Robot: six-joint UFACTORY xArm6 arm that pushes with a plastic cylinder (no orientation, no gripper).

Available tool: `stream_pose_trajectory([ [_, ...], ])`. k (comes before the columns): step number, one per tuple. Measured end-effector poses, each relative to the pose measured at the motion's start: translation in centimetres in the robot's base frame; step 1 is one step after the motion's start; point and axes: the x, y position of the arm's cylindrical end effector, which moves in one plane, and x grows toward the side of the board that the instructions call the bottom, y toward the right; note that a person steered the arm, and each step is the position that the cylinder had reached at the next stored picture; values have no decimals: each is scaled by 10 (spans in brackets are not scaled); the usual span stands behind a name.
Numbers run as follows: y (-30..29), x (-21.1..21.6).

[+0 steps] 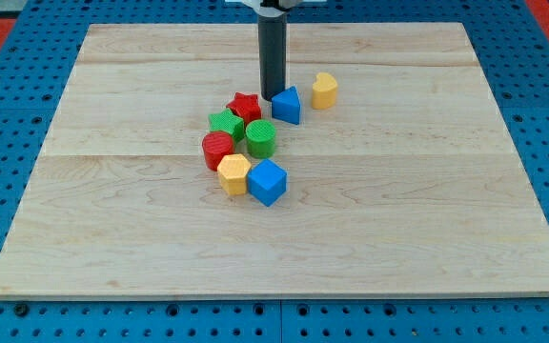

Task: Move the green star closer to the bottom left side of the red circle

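The green star (225, 124) sits near the board's middle, touching the top of the red circle (218, 150), which lies just below it. My tip (273, 97) is at the end of the dark upright rod. It stands above and to the right of the green star, between the red star (246, 107) and the blue triangle (287, 105), close against the triangle's left side. It is apart from the green star.
A green circle (261, 138) lies right of the green star. A yellow hexagon (233, 174) and a blue cube (267, 181) sit below the red circle. A yellow block (324, 90) lies right of the blue triangle. All rest on the wooden board (427, 210).
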Motion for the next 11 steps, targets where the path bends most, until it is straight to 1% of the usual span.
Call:
stream_pose_trajectory([
  [1,-54,0],
  [3,-58,28],
  [6,-80,110],
  [8,-96,150],
  [9,-101,163],
  [10,-132,150],
  [11,-183,148],
])
